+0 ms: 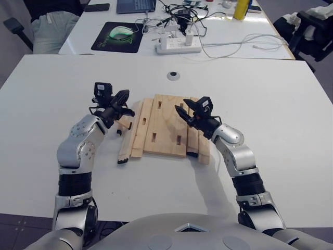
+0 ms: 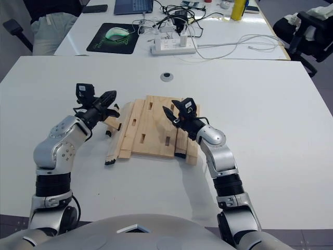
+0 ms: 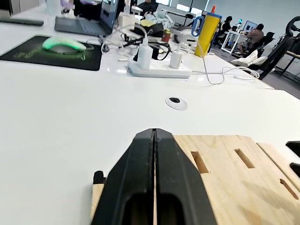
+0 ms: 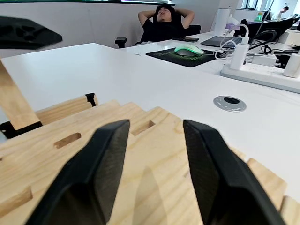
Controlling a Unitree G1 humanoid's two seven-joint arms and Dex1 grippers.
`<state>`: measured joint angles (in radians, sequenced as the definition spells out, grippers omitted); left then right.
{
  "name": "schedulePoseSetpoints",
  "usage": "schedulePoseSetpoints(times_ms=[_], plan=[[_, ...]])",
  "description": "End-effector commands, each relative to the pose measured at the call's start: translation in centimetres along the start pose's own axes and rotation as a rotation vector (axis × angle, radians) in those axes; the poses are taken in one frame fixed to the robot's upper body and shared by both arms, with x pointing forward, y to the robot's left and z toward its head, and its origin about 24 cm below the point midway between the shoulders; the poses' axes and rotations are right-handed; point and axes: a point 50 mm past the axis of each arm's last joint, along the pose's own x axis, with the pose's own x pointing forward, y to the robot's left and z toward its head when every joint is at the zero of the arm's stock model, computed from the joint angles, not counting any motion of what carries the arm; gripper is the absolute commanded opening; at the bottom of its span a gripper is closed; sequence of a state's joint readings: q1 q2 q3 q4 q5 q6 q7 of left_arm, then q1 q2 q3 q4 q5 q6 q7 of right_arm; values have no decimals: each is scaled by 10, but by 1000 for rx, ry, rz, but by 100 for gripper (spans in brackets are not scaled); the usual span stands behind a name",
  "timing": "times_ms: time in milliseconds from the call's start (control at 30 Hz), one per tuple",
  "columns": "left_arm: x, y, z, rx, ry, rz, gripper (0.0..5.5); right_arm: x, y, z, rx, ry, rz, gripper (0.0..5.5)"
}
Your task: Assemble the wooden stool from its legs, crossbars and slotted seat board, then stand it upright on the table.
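The slotted seat board (image 1: 165, 130) lies flat at the table's middle. Wooden legs and bars (image 1: 130, 140) with black end caps rest along its left edge, and more (image 1: 202, 148) along its right edge. My left gripper (image 1: 123, 98) hovers over the left pieces with its fingers (image 3: 153, 154) shut and nothing visible between them. A short tilted bar (image 1: 124, 124) sits just under it; I cannot tell whether they touch. Over the board's right part (image 4: 164, 122), my right gripper (image 1: 182, 111) stands open, holding nothing.
A round cable grommet (image 1: 174, 76) is set in the table behind the parts. The table behind carries a power strip (image 1: 178, 46), cables and a mouse pad (image 1: 117, 36). Bare white tabletop (image 1: 270, 114) surrounds the wood pile on all sides.
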<state>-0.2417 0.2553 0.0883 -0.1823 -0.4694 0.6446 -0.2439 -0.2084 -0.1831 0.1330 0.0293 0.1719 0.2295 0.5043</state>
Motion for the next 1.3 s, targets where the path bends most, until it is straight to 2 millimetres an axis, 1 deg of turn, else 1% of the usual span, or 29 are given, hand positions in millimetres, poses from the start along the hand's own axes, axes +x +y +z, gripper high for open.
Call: schedulePoseSetpoints(times_ms=[33,133,233,300,333,400,533,600,767,1300], plan=[[11,-24,40,14,-144,-102,3,2,-1,2,-10,1,6,214],[10,-37,65,29,-233,-149,3,3,-2,2,-8,-4,0,214],[7,-44,88,44,-310,-170,3,3,-3,1,-9,-3,-6,214],[3,-44,109,74,-376,-154,3,3,-4,0,-10,-3,-11,214],[0,-41,117,103,-400,-133,3,2,-4,0,-10,-6,-15,214],[-3,-33,121,147,-406,-99,3,1,-4,-1,-8,-9,-28,214],[-6,-19,103,173,-344,-54,3,0,-2,-2,-5,-12,-34,214],[-6,-17,94,164,-319,-49,3,0,-2,-2,-6,-12,-35,214],[-3,-16,80,163,-287,-54,3,2,-1,-1,-9,-10,-23,214],[-2,-12,54,120,-224,-50,3,1,-1,2,-15,-6,-6,214]])
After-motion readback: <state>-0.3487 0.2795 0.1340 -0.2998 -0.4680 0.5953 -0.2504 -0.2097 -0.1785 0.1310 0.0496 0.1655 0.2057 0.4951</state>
